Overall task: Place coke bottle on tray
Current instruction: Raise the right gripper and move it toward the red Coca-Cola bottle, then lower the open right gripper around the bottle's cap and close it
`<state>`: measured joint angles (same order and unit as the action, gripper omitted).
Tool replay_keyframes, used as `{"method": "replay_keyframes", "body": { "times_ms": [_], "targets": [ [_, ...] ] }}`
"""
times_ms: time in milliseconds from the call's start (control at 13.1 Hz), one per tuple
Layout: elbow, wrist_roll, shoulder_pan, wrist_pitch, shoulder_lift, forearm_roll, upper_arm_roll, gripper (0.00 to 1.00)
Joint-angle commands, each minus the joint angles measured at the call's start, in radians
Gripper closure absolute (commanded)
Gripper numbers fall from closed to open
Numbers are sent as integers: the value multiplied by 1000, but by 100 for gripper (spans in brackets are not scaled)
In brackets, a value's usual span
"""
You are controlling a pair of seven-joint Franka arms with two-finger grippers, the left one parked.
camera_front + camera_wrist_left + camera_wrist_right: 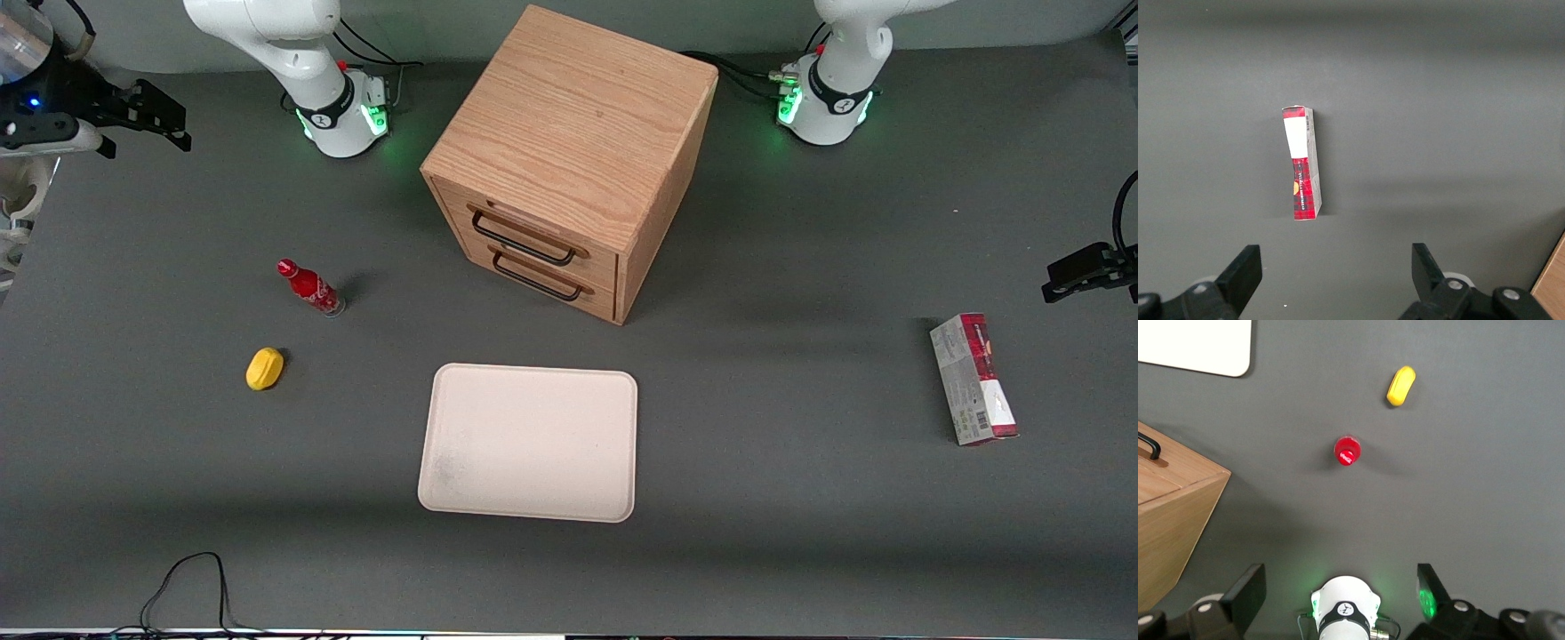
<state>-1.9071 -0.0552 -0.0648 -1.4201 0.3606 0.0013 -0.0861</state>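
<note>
Tray (529,442) bare — coke bottle (309,287) upright on table; gripper (164,120) high, jaws apart.

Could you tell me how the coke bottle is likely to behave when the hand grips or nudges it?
The coke bottle stands upright, slim and tall for its base, so a sideways nudge would probably tip it. Being round, it may then roll. It looks small and likely light. The hand hangs open above it, not touching.
</note>
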Motion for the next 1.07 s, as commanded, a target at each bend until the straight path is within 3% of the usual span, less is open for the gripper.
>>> {"method": "replay_keyframes", "body": {
  "times_ms": [0,382,994],
  "targets": [
    [-125,-20,6,-98,12,23,25,0],
    [-418,-5,40,-377,41,34,25,0],
    [-633,-5,42,-733,-23,34,25,0]
  ]
}}
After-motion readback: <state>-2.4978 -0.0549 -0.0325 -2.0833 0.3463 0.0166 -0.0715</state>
